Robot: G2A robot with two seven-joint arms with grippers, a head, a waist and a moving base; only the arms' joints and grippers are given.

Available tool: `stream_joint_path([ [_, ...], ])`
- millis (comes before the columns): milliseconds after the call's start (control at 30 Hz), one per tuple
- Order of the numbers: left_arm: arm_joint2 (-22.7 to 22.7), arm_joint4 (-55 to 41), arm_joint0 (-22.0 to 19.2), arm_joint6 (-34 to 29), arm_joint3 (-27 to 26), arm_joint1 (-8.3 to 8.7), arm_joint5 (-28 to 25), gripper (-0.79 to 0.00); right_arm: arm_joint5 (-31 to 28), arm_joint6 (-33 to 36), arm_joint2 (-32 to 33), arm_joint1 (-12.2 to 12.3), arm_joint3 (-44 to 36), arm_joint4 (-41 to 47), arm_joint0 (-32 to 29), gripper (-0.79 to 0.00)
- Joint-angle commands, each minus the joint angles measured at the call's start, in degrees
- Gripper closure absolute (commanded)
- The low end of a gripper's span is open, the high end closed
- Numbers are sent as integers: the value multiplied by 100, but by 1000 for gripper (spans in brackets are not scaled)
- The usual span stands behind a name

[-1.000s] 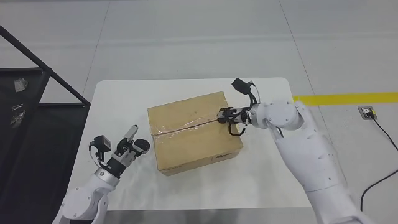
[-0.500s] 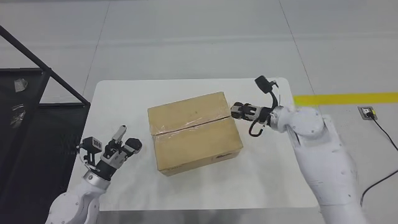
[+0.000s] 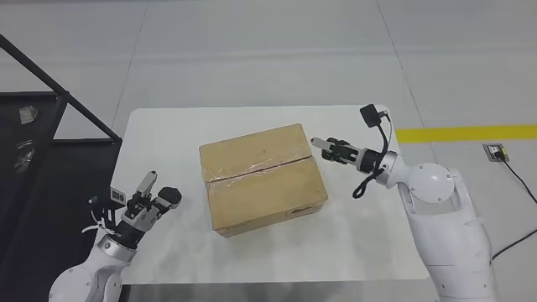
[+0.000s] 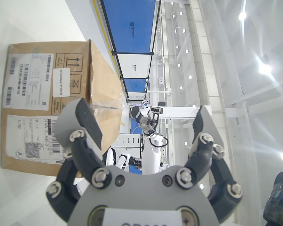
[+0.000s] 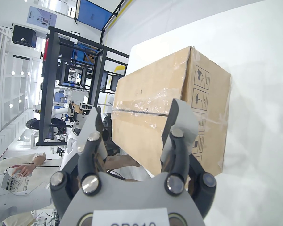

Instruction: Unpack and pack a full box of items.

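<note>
A closed brown cardboard box [image 3: 261, 176] sits in the middle of the white table [image 3: 168, 143], its top seam sealed with clear tape. The left wrist view shows the box [image 4: 37, 90] end with white shipping labels; the right wrist view shows the box [image 5: 155, 109] taped top and a printed side. My left gripper [image 3: 155, 191] is open, off the box's left side near the table's front left. My right gripper [image 3: 323, 145] is open with nothing in it, just off the box's right end. In their own views, the left gripper [image 4: 141, 123] points mostly past the box and the right gripper [image 5: 134, 116] faces the box.
A black metal frame [image 3: 50, 109] stands off the table's left side. Yellow floor lines [image 3: 453, 132] run to the right and along the back. Bare table lies around the box on all sides.
My right gripper has pulled back from the box's top right edge to the right, clear of the box. My left gripper has drawn away from the box to the left.
</note>
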Motion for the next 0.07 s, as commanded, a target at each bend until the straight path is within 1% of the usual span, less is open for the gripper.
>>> stream_joint_path([
  [0, 0, 0, 0, 0, 0, 0, 0, -785, 0, 0, 0, 0, 0, 0, 0, -650],
  [33, 0, 0, 0, 0, 0, 0, 0, -784, 0, 0, 0, 0, 0, 0, 0, -685],
])
